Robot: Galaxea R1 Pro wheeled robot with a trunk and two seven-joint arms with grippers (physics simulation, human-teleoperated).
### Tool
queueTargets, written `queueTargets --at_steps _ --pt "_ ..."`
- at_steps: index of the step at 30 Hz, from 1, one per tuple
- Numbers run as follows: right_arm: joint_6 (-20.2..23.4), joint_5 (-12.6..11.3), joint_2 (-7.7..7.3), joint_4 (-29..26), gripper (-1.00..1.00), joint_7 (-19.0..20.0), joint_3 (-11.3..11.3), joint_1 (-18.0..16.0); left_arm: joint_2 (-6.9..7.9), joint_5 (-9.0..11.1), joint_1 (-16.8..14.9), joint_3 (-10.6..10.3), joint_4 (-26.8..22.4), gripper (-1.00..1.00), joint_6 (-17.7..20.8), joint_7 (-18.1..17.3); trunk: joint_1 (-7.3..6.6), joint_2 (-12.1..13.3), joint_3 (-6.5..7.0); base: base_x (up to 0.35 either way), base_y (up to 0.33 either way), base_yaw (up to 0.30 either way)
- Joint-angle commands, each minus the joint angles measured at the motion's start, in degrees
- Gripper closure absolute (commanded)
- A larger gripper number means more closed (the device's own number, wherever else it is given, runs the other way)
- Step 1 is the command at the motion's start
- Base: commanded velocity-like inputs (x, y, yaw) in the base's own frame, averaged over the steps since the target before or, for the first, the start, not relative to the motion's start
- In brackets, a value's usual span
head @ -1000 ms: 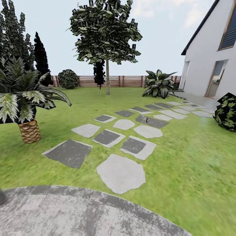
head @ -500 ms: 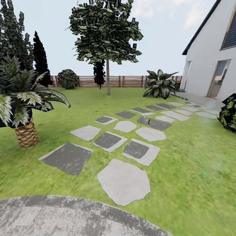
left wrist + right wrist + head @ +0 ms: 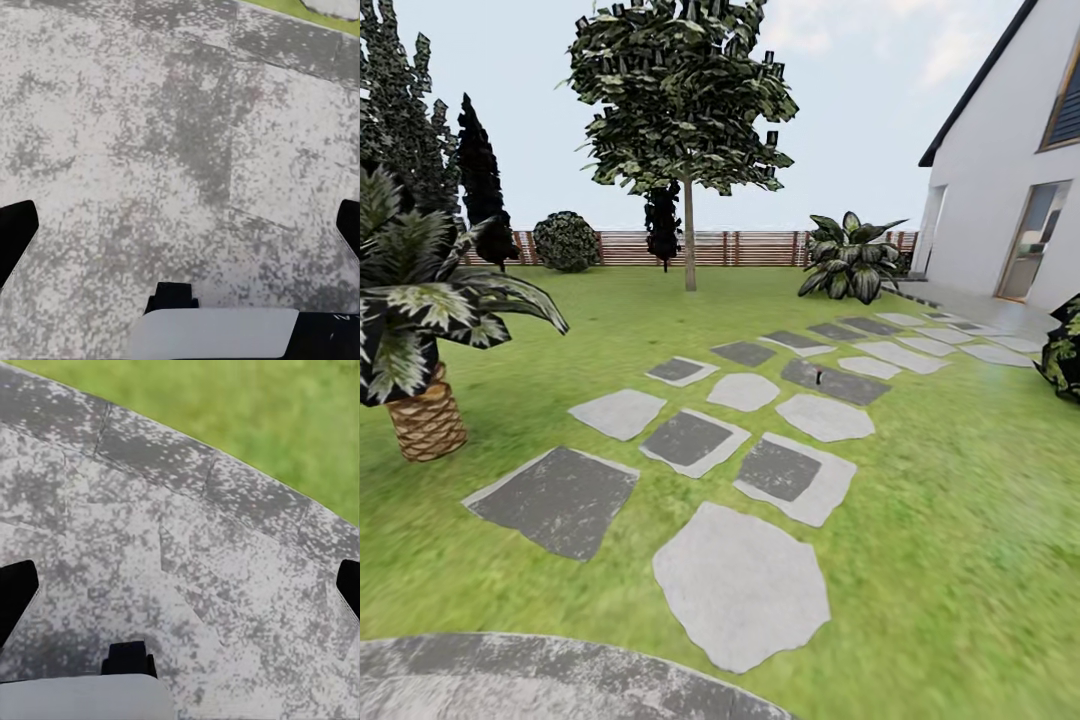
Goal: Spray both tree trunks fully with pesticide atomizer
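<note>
Left gripper: fingers spread wide, holding nothing, over mottled grey paving. Right gripper: likewise wide apart and empty, near the paving's curved edge beside lawn. Pesticide atomizer: tiny dark upright speck on a dark stepping stone (label unreadable). Tree: pale straight trunk, before slatted fence

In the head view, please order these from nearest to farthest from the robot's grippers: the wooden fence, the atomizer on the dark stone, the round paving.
1. Round paving, under both grippers.
2. Atomizer, mid-path on a dark stone.
3. Wooden fence, behind the lawn.
</note>
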Motion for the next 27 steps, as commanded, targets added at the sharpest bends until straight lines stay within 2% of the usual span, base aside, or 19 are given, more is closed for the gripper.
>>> queueTargets --at_steps 1,27 --pt "-0.17 0.01 0.00 0.05 -1.00 -0.16 0.08 -0.04 -0.01 0.04 0.02 0.08 -0.07 -1.00 -0.08 0.01 0.04 -0.02 -0.05 0.350 0.000 0.000" --pt "-0.17 0.01 0.00 0.05 -1.00 -0.16 0.06 -0.04 -0.01 -0.02 0.02 0.01 -0.07 -1.00 -0.08 0.01 0.04 -0.02 -0.05 0.350 -0.021 0.000"
